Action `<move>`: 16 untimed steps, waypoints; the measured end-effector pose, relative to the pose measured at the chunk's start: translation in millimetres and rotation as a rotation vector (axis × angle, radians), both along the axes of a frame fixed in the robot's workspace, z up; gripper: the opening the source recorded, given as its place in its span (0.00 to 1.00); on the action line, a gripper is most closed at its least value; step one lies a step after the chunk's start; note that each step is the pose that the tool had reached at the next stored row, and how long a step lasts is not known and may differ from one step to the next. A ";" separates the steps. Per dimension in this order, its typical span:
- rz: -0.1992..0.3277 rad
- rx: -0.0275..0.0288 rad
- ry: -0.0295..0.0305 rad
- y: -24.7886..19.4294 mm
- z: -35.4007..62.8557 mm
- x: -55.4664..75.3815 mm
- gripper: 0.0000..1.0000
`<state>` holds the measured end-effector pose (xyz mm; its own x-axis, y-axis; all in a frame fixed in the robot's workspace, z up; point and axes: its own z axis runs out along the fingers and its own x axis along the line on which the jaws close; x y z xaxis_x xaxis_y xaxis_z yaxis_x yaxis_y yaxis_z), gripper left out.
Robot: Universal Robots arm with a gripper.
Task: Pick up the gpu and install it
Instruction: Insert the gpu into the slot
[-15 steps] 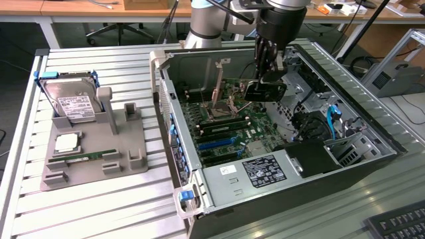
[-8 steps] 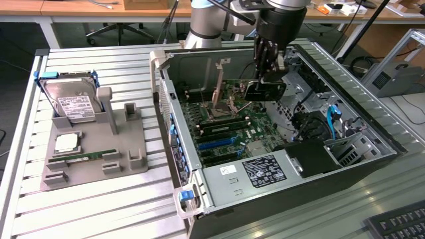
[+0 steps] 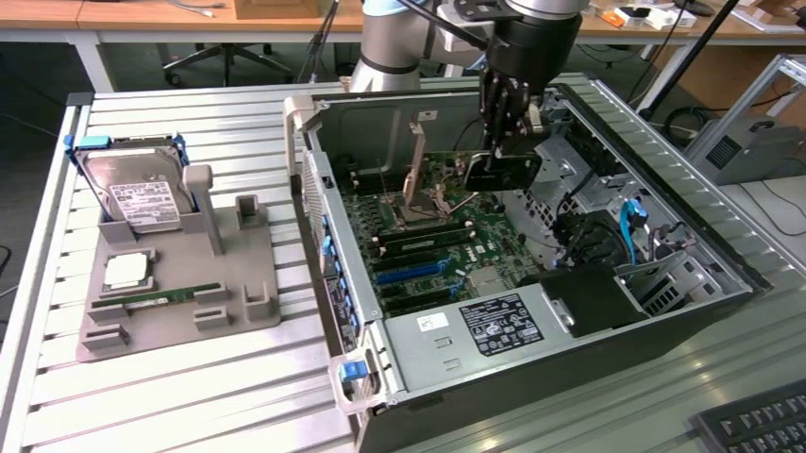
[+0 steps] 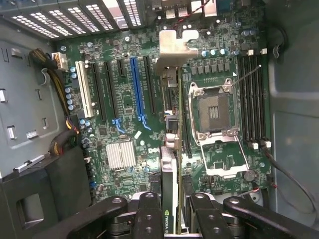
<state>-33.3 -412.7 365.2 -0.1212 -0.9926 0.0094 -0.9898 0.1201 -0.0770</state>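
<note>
Exterior view: an open computer case is seen lying on its side on a slatted metal worktop, with its motherboard exposed. The end effector is lowered into the case from above, and the gpu is clamped between its fingers, so the card is grasped and carried above the upper part of the board. The gpu is held on edge, inside the case walls, well apart from the grey holder that stands on the worktop towards the exterior view's left. On that holder a silver hard drive is propped upright, and a small square chip and a narrow green memory stick are laid flat in front of it. In the wrist view the card is seen edge-on, running away from the fingers, with its silver bracket at the far end near the rear wall of the case. It is lined up between the blue slot and the open processor socket, just beside the socket. Whether its lower edge touches the board cannot be told. A finned silver heatsink is seen beside the blue slot.
</note>
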 end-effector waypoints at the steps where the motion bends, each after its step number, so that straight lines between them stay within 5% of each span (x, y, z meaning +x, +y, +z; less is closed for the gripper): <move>1: 0.005 0.0000 0.0000 0.0 0.0 0.0 0.27; 16: 0.071 -0.0001 0.0000 0.0 0.0 0.0 0.27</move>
